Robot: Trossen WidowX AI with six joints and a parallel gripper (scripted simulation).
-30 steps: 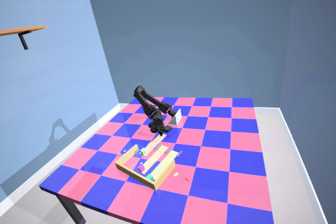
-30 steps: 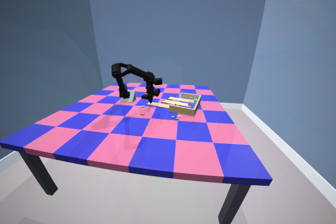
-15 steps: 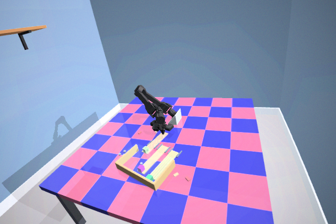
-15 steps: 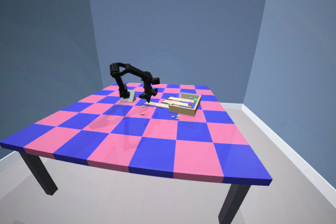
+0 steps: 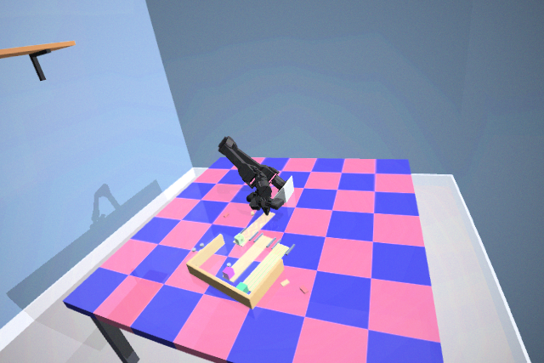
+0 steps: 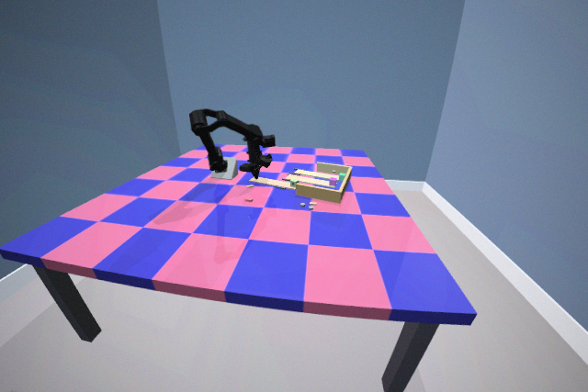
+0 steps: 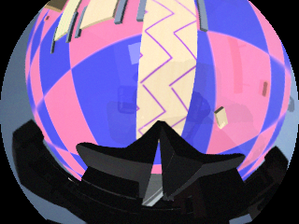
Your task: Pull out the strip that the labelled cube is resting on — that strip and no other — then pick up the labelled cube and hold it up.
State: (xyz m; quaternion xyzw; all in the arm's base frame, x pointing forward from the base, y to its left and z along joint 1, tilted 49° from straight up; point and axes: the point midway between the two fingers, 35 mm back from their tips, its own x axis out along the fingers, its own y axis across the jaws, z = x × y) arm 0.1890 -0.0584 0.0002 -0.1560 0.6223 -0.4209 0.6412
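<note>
The labelled cube (image 5: 239, 239) (image 6: 294, 182) is pale green with an "R" on top. It rests on the far end of a cream strip with a purple zigzag (image 5: 260, 224) (image 6: 269, 182) (image 7: 168, 56). This strip sticks out of the open side of the wooden tray (image 5: 259, 295) (image 6: 322, 194) towards the arm. My gripper (image 5: 264, 209) (image 6: 256, 174) (image 7: 161, 130) is shut, its tips down on the strip's near end. I cannot tell whether the tips pinch the strip.
Two other strips (image 5: 250, 255) (image 5: 265, 264) lie in the tray, with a purple cube (image 5: 228, 273) and a green cube (image 5: 242, 287). Grey guide pegs (image 5: 290, 248) stand at the tray's mouth. Small scraps (image 5: 285, 281) (image 5: 226, 214) lie around. The arm's white base (image 5: 287, 190) (image 6: 230, 170) stands behind.
</note>
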